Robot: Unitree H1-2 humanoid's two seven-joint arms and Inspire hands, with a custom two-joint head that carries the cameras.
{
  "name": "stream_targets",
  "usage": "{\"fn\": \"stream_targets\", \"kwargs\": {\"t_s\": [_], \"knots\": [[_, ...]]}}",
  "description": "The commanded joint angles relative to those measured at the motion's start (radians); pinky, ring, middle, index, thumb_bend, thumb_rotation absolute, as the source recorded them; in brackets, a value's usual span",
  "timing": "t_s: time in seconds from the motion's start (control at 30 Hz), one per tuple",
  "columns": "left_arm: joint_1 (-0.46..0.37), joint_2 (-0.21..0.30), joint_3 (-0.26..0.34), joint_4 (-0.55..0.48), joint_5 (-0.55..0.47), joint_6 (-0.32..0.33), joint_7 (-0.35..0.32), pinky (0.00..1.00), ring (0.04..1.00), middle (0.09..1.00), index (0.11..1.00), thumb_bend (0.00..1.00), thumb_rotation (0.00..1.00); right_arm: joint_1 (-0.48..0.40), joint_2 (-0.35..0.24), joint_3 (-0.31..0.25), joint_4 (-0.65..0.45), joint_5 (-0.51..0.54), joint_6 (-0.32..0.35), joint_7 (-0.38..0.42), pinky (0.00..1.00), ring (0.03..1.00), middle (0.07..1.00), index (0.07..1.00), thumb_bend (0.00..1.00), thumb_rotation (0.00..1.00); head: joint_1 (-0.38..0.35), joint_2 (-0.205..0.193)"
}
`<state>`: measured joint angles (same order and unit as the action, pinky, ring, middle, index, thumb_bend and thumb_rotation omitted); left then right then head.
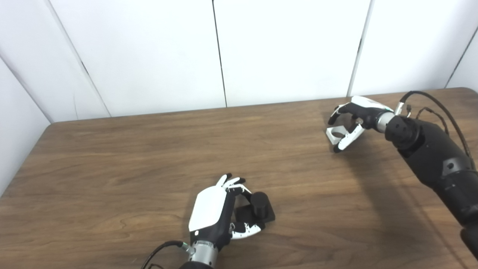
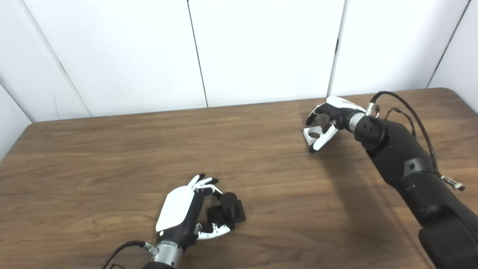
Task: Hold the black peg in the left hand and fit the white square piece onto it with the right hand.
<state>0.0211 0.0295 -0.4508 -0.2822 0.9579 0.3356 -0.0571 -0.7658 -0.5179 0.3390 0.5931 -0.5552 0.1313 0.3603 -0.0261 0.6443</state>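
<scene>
Nearest, toward the near edge of the wooden table [image 1: 112, 157], the left hand [image 1: 216, 213] rests with its fingers curled around the black peg [image 1: 259, 203], a short upright cylinder on a square black base that sits flat on the wood; fingers and thumb bracket the base from far and near sides, but whether they actually press on it cannot be told, and the peg does not look lifted. Farther off, at the far right of the table, the right hand [image 2: 330, 119] arches over the white square piece [image 2: 313, 133], a pale block with a round hole, which lies on the surface; thumb and fingers straddle it and seem close to touching, though a firm hold is not evident. The step in hand looks like the two grasps, both barely begun. Next, each hand would need to close securely, the peg to be raised and steadied upright, and the white piece carried leftward and nearer with its hole lined up over the cylinder. Nothing lies between the two parts; only the white wall panels [image 1: 291, 48] stand behind the table.
</scene>
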Motion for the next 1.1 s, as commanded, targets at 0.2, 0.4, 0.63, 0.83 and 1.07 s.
{"fn": "stream_targets", "kwargs": {"t_s": [0.2, 0.4, 0.63, 0.83, 1.07], "knots": [[0.002, 0.014, -0.009, 0.005, 0.057, -0.007, -0.005, 1.0, 0.939, 0.839, 0.485, 0.51, 0.08, -0.054, -0.017, -0.017, -0.018, 0.012, -0.028, -0.015, 0.86, 0.986, 0.928, 0.664, 0.95, 0.18, -0.001, 0.002], [0.004, 0.014, -0.008, 0.007, 0.068, -0.01, -0.001, 1.0, 0.934, 0.833, 0.485, 0.51, 0.08, -0.054, -0.018, -0.016, -0.019, 0.014, -0.03, -0.015, 0.89, 0.993, 0.93, 0.652, 0.95, 0.19, -0.002, 0.002], [0.004, 0.017, -0.007, 0.005, 0.079, -0.008, -0.007, 1.0, 0.932, 0.831, 0.485, 0.51, 0.08, -0.053, -0.018, -0.017, -0.021, 0.022, -0.027, -0.015, 0.9, 0.994, 0.929, 0.64, 0.94, 0.16, -0.003, 0.005], [0.005, 0.017, -0.005, 0.003, 0.075, -0.01, -0.008, 1.0, 0.932, 0.832, 0.485, 0.51, 0.08, -0.05, -0.018, -0.014, -0.019, 0.025, -0.038, -0.021, 0.9, 0.992, 0.928, 0.618, 0.92, 0.14, -0.005, 0.004], [0.001, 0.016, -0.002, 0.007, 0.072, -0.008, -0.01, 1.0, 0.933, 0.834, 0.485, 0.51, 0.08, -0.05, -0.017, -0.017, -0.001, 0.023, -0.063, -0.041, 0.91, 0.989, 0.918, 0.601, 0.89, 0.13, -0.006, 0.002]]}}
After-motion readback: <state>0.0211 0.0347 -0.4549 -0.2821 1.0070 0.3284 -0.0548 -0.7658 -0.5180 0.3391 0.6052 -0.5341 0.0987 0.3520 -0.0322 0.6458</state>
